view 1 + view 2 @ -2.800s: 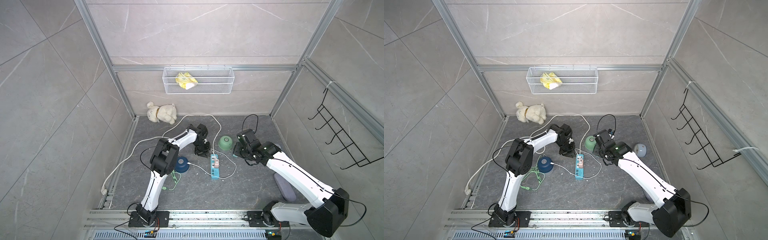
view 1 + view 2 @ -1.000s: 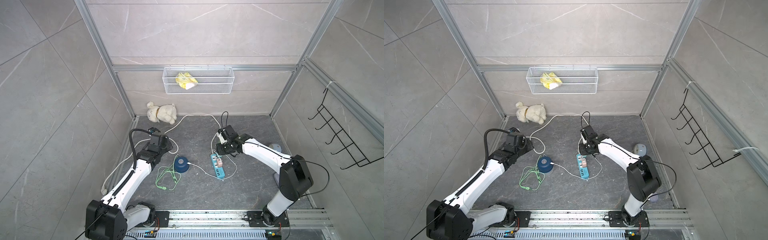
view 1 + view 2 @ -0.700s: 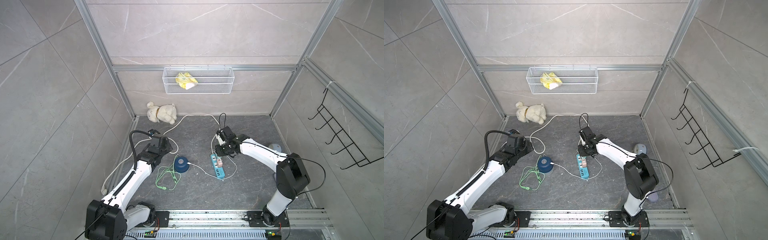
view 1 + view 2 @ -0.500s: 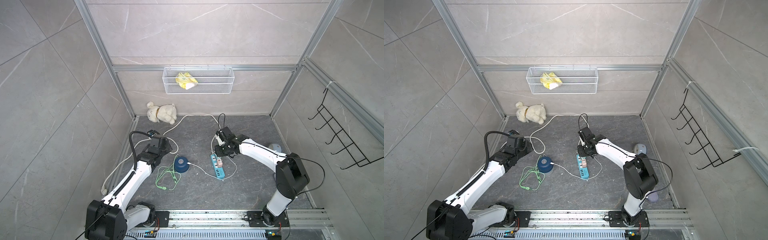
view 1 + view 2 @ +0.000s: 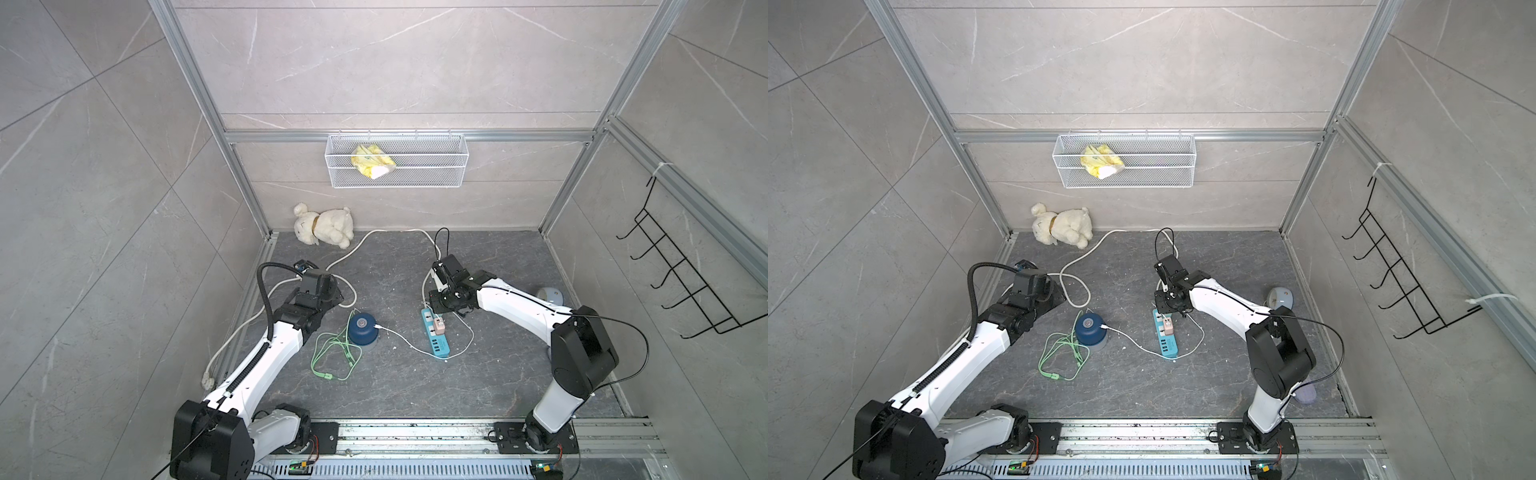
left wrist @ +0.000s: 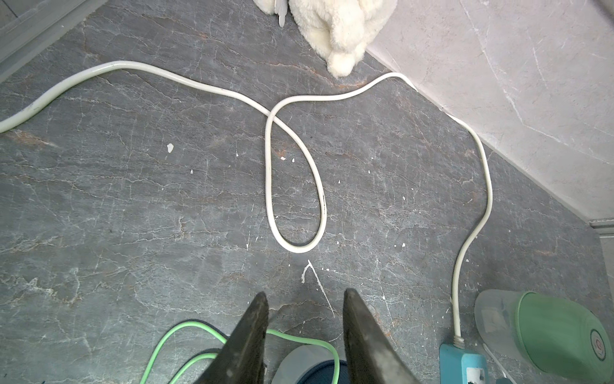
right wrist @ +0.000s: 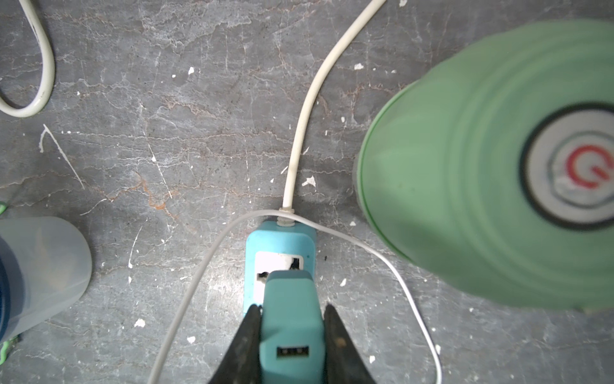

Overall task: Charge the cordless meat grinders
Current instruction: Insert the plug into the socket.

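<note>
Grey stone floor (image 5: 395, 386). Navy grinder (image 5: 363, 328) sits centre-left of frame in both top views. Mint grinder (image 7: 481, 166) is just beside the blue power strip (image 5: 438, 347), hidden under the right arm from above. Right gripper (image 7: 290, 307) clamps a teal adapter (image 7: 288, 332) over the strip. Left gripper (image 6: 305, 292) is parted and empty.

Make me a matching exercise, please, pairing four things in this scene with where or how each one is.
Things:
1. navy grinder
2. mint green grinder
3. teal USB charger
4. plush toy

States:
A. gripped in the right hand
B. lying by the back wall
C. thin white cable plugged into its side
D. beside the cord end of the blue power strip

Pairs: 1-C, 2-D, 3-A, 4-B
</note>
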### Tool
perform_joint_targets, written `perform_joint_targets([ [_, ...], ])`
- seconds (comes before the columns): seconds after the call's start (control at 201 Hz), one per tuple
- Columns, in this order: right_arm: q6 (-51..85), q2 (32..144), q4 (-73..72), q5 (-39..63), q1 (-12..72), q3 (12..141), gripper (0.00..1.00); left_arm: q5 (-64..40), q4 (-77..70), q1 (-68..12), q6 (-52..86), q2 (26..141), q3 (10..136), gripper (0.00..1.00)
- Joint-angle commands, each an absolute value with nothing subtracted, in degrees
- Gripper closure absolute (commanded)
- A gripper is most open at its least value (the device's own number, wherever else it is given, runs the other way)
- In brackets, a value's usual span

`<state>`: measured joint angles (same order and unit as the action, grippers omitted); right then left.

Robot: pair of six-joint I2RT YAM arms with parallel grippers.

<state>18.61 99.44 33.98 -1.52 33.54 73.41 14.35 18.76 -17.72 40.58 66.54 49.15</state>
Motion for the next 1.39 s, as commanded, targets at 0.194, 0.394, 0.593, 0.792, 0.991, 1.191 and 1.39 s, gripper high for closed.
perform_joint_targets([
  [0.194,20.38,100.12,31.96,-2.86,34.06,71.47,1.0,15.57,17.01,-17.23,41.03,65.13,48.96,0.6],
  [0.394,20.78,100.24,31.17,-2.79,34.01,70.76,1.0,15.64,17.05,-17.23,41.31,64.99,48.78,0.6],
  [0.593,21.01,100.45,30.6,-3.34,34.02,70.38,1.0,15.65,17.05,-17.23,41.28,65.13,48.82,0.6],
  [0.792,20.66,101.16,30.41,-3.68,34.71,69.98,1.0,15.97,17.22,-17.23,41.23,65.17,48.86,0.6],
  [0.991,20.51,102.47,30.45,-5.8,36.37,68.65,1.0,16.7,18.13,-17.23,41.28,65.39,49.37,0.6],
  [1.191,20.98,103.91,29.79,-7.09,37.48,67.37,1.0,17.4,18.81,-17.23,41.26,65.26,49.47,0.6],
  [1.39,21.19,105.38,30.4,-7.47,37.81,67.31,1.0,17.71,19.07,-17.23,41.0,65.44,49.82,0.6],
])
